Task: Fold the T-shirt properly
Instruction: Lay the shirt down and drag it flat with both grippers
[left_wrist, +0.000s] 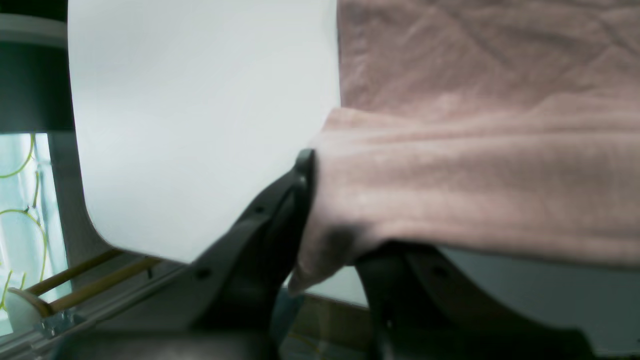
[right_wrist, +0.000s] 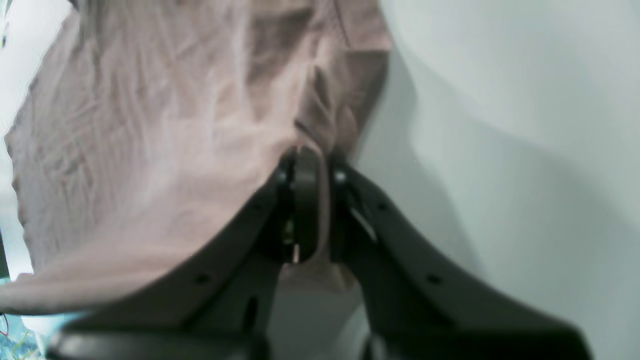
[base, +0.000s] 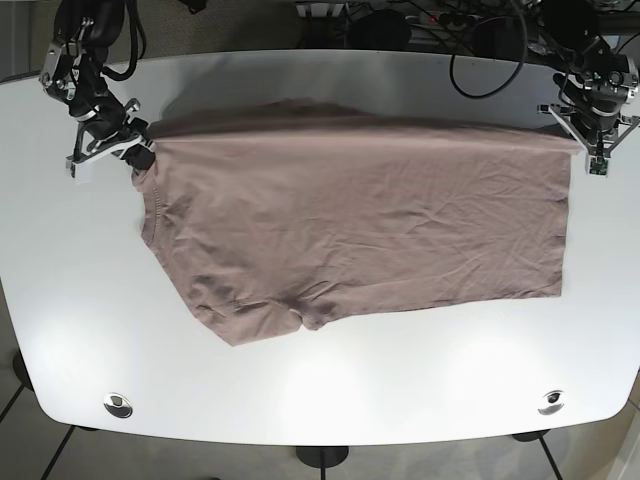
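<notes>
Stretching T-shirt (base: 360, 220) between both hands — corners pinched.

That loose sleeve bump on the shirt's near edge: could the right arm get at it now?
Probably not yet: the right tool is shut on the T-shirt at its far corner. Nothing lies over the sleeve, though.

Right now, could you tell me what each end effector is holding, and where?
Both grip the T-shirt: right end effector and left end effector at opposite far-edge corners.

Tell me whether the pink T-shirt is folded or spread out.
Partly folded: the dusty-pink cotton T-shirt lies doubled lengthwise on the white table, both grippers pinching its far corners.
</notes>
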